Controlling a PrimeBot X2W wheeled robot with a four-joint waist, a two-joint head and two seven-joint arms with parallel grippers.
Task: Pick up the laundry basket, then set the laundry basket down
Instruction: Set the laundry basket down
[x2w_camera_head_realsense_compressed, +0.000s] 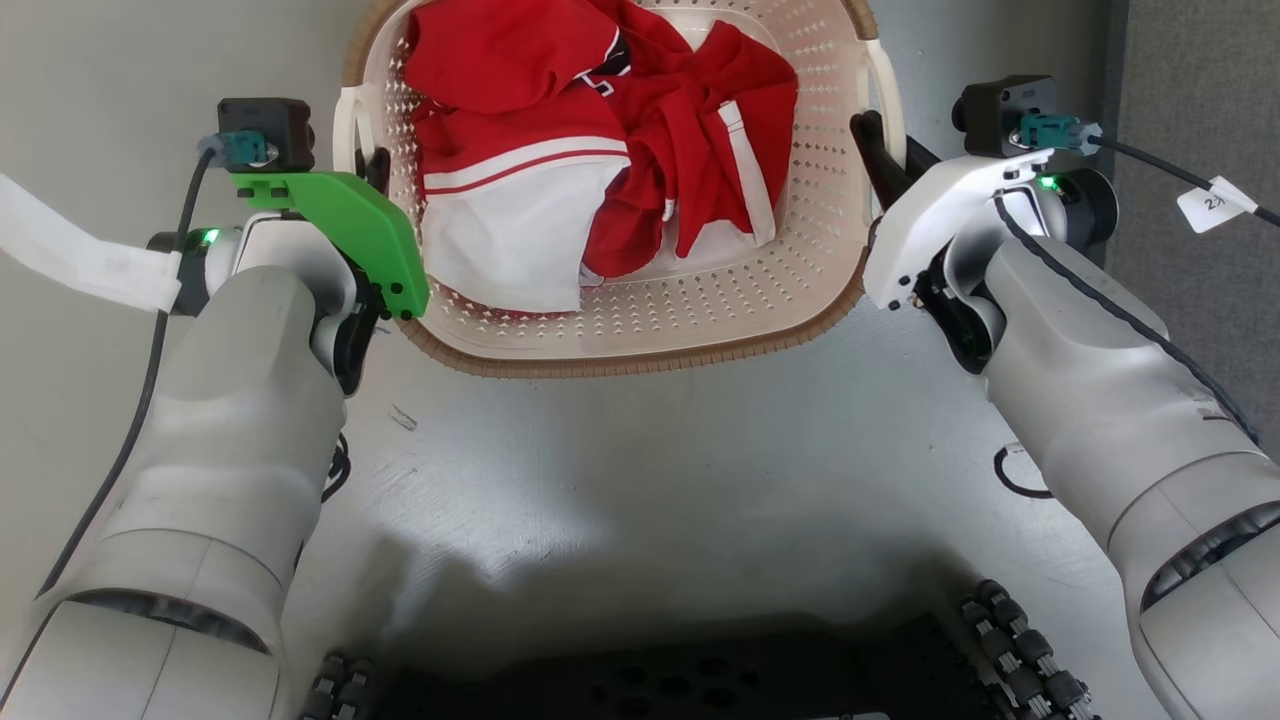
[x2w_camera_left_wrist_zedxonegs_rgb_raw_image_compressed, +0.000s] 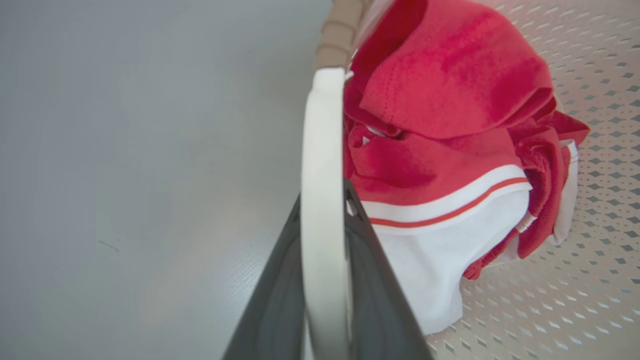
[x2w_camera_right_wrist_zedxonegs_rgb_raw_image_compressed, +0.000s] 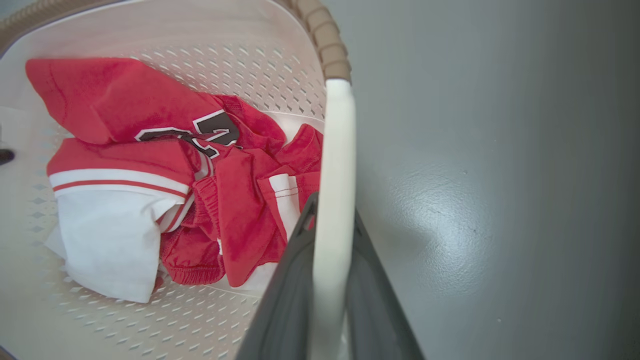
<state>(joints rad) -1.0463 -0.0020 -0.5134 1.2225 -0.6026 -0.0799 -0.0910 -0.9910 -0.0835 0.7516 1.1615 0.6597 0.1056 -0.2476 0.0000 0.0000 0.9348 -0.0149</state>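
Laundry basket (x2w_camera_head_realsense_compressed: 640, 335) between hands; left hand (x2w_camera_head_realsense_compressed: 376, 166) clamped on left handle (x2w_camera_left_wrist_zedxonegs_rgb_raw_image_compressed: 322, 200), right hand (x2w_camera_head_realsense_compressed: 868, 132) on right handle (x2w_camera_right_wrist_zedxonegs_rgb_raw_image_compressed: 334, 200).

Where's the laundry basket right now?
Top centre of the head view, the laundry basket is between the left gripper and right gripper, whose fingers clamp its handles.

Clothes (x2w_camera_head_realsense_compressed: 600, 150) fill the laundry basket (x2w_camera_head_realsense_compressed: 700, 312); floor (x2w_camera_head_realsense_compressed: 650, 470) surrounds it.

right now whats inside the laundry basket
Red and white clothes lie bunched in the laundry basket; one shows part of a black number. Whatever is under them is covered.
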